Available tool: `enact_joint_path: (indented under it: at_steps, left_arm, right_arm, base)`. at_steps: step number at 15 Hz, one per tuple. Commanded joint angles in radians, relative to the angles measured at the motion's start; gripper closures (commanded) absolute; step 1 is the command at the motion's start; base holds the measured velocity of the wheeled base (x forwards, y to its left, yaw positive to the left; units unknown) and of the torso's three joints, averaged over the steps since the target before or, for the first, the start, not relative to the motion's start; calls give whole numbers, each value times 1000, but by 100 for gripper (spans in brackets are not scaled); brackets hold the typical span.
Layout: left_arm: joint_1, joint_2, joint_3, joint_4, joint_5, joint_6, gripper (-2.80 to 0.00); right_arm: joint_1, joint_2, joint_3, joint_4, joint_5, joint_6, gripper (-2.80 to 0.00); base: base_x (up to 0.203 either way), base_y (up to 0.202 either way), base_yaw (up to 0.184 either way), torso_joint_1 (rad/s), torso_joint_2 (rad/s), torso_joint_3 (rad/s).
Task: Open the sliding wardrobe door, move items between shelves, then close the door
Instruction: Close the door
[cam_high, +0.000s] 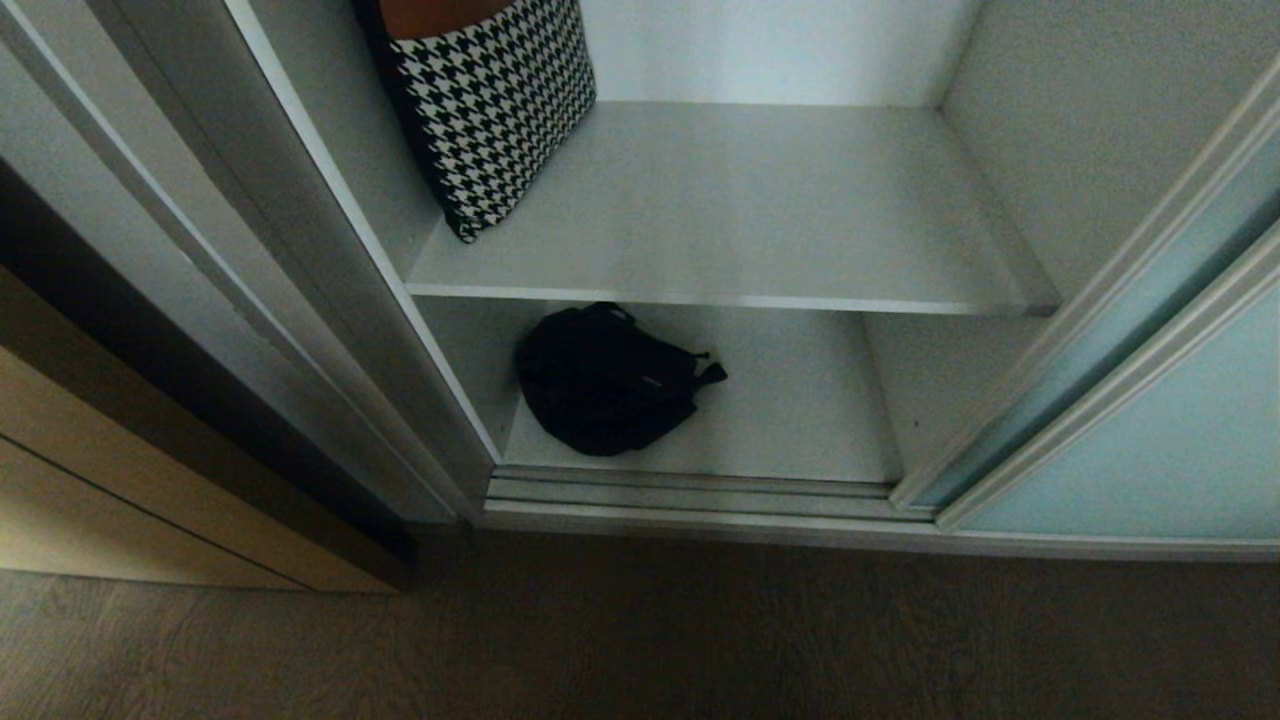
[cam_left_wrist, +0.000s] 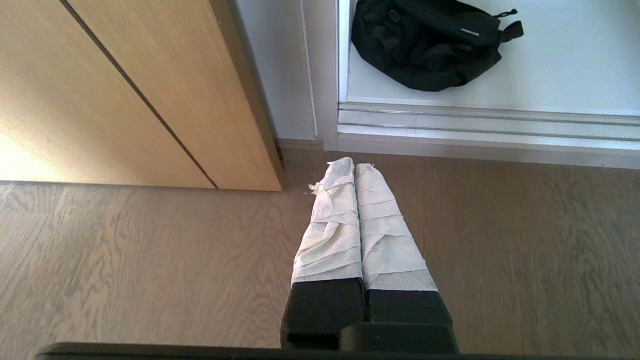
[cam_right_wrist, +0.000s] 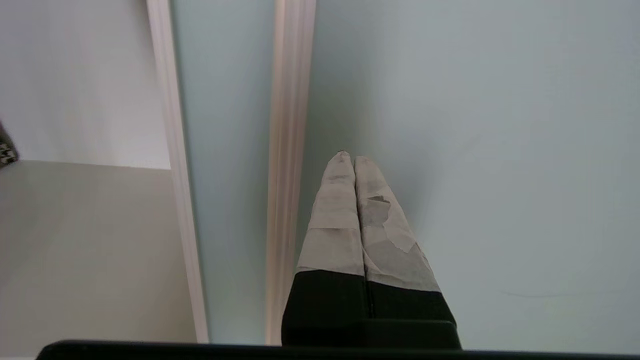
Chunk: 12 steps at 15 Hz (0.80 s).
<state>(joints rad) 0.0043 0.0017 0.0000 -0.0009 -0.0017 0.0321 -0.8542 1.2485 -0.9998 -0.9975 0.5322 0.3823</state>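
The sliding wardrobe door (cam_high: 1150, 450) of frosted pale blue-green glass stands slid to the right, leaving the wardrobe open. Two white-grey shelves show: the upper shelf (cam_high: 750, 220) bears a black-and-white houndstooth bag (cam_high: 495, 110) at its left, and the lower shelf (cam_high: 800, 400) bears a black backpack (cam_high: 605, 380). My right gripper (cam_right_wrist: 351, 156) is shut and empty, pointing at the door glass (cam_right_wrist: 475, 150) just beside its silver edge frame (cam_right_wrist: 290, 150). My left gripper (cam_left_wrist: 355, 164) is shut and empty above the wooden floor, short of the backpack (cam_left_wrist: 430, 45). Neither gripper shows in the head view.
A ridged silver floor track (cam_high: 690, 490) runs along the wardrobe's front. A tan wooden panel (cam_high: 120, 480) stands to the left of the opening. A second glass panel (cam_high: 1130, 300) sits behind the front door. Wooden floor (cam_high: 640, 640) lies before the wardrobe.
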Motion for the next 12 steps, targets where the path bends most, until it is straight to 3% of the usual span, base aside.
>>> enact_joint_path:
  at_steps: [1,7,12]
  left_arm:
    - [0,1,0,-1,0,0,0]
    - [0,1,0,-1,0,0,0]
    - [0,1,0,-1,0,0,0]
  right_arm:
    - [42,32,-18,1,1,1,0]
    - [172,56,-25,75,-55,-59,0]
    - [130,96,-73,69,-74,-61,0]
  base:
    - [0,0,0,0,0,0]
    - [0,0,0,0,0,0]
    - [0,0,0,0,0,0]
